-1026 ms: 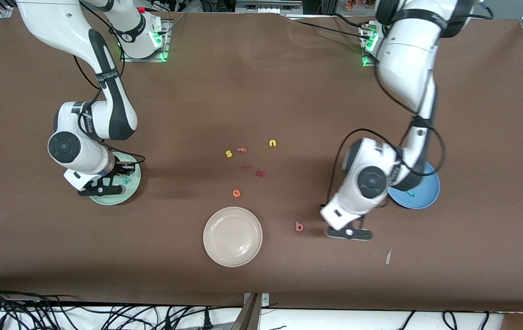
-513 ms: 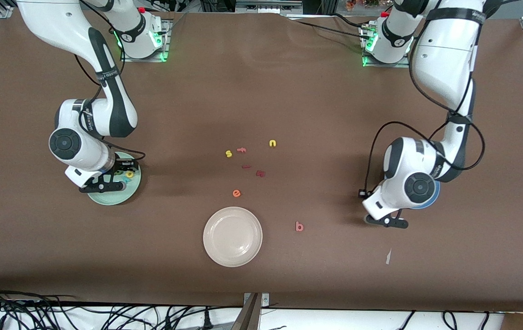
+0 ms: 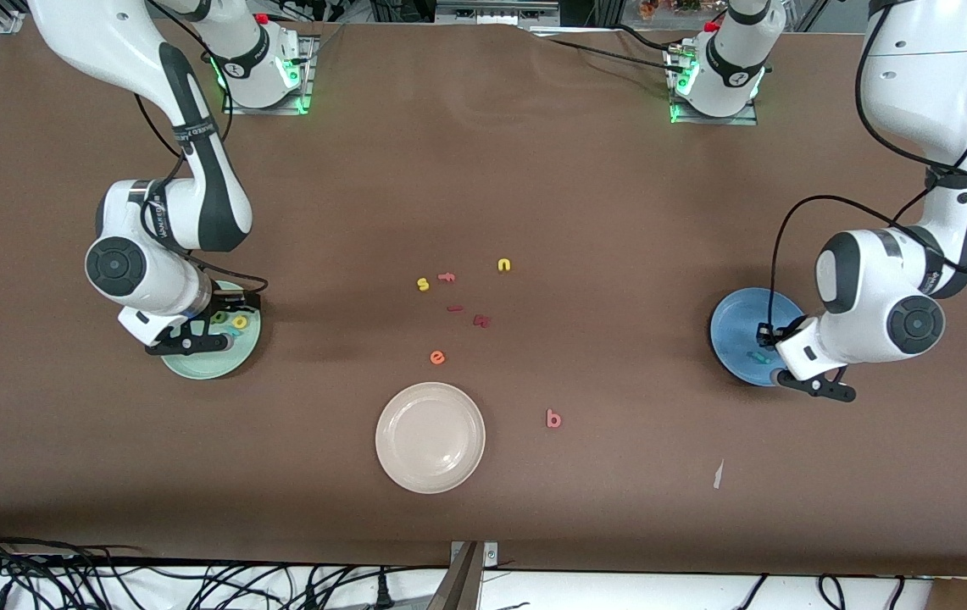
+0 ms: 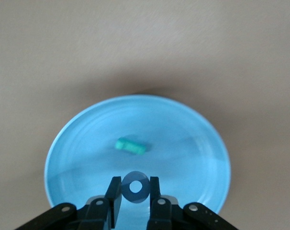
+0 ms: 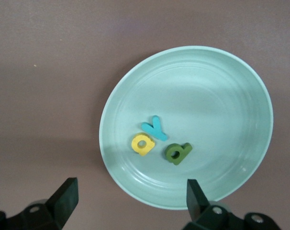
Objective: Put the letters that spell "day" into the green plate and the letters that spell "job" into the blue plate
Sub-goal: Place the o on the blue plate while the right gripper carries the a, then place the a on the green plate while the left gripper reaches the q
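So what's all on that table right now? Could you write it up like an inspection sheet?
Surface: brown table.
Job's things: green plate holds the yellow a, teal y and dark green d. Blue plate holds the teal j. Red b lies on the table beside the white plate.
Clutter: spare letters mid-table; a paper scrap.
Grippers: right gripper open over the green plate; left gripper shut on the blue o over the blue plate.
Cables: tangled cables below the table edge.
Surroundings: metal frame parts, a cardboard box.
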Action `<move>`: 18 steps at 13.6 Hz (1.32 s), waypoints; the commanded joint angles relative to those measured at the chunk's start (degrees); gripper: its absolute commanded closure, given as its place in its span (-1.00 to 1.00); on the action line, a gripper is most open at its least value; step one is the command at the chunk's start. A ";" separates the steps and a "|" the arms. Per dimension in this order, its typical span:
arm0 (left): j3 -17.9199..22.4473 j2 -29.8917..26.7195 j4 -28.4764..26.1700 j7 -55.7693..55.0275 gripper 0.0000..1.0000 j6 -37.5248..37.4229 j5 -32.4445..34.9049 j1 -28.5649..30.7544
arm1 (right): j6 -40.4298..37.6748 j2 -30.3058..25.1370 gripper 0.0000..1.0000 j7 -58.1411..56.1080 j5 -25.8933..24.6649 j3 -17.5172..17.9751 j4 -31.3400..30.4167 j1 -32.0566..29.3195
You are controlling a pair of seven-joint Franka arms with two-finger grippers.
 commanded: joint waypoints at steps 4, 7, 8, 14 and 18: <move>-1.15 -1.83 -1.14 -4.82 -0.26 0.76 -2.68 -4.13 | -15.29 -0.89 -1.00 -0.89 0.18 0.22 10.69 0.23; -4.83 -1.31 1.40 -10.70 -0.26 4.68 -10.92 -5.80 | -25.84 -0.54 -1.00 -0.90 0.18 0.40 18.69 0.40; -5.28 0.00 2.98 -12.64 -0.26 7.93 -11.65 -7.38 | -28.48 -0.63 -1.00 -0.81 0.27 0.40 19.93 0.40; -5.20 16.43 24.26 -33.98 -0.26 15.32 -11.74 -18.63 | -37.73 -1.16 -1.00 -0.81 0.27 0.57 28.28 1.89; -5.20 19.08 26.72 -36.12 -0.24 20.34 -11.83 -20.66 | -37.82 -1.33 -1.00 -0.90 0.10 0.57 28.47 2.69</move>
